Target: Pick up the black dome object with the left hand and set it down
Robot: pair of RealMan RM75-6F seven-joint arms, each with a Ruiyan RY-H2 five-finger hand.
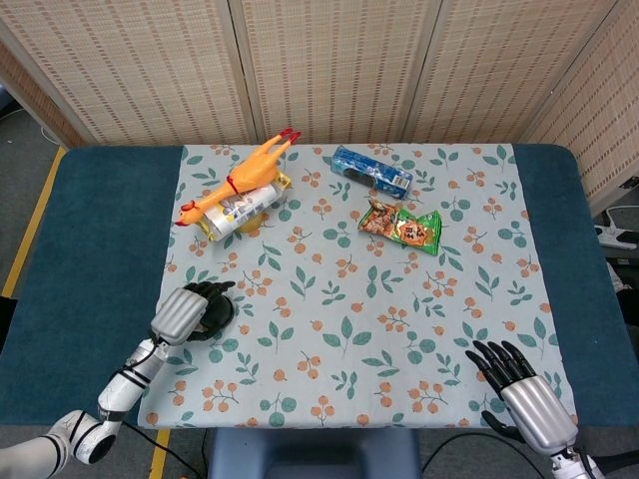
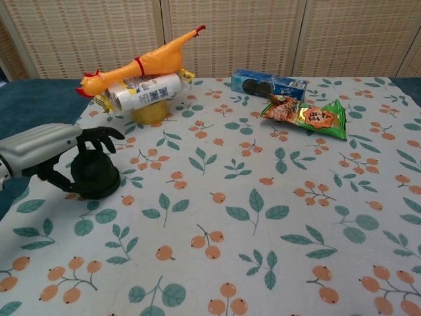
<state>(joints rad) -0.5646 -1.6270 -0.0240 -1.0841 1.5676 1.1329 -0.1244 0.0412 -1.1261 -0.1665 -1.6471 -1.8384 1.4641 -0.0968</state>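
Observation:
The black dome object [image 1: 224, 311] [image 2: 95, 176] stands on the floral cloth near its front left edge. My left hand [image 1: 185, 313] [image 2: 46, 148] comes at it from the left. Its fingers [image 2: 99, 137] curl over the dome's top, and the thumb lies against the dome's lower left side, but the hand is still closing and does not grip it yet. The dome's left part is hidden behind the hand. My right hand [image 1: 519, 389] hovers over the table's front right corner with fingers spread and nothing in it; only the head view shows it.
A yellow rubber chicken [image 1: 240, 178] [image 2: 138, 64] lies on a white can [image 1: 240, 208] [image 2: 145, 91] behind the dome. A blue cookie pack [image 1: 371, 172] [image 2: 270, 84] and a green snack bag [image 1: 401, 226] [image 2: 306, 115] lie at the back right.

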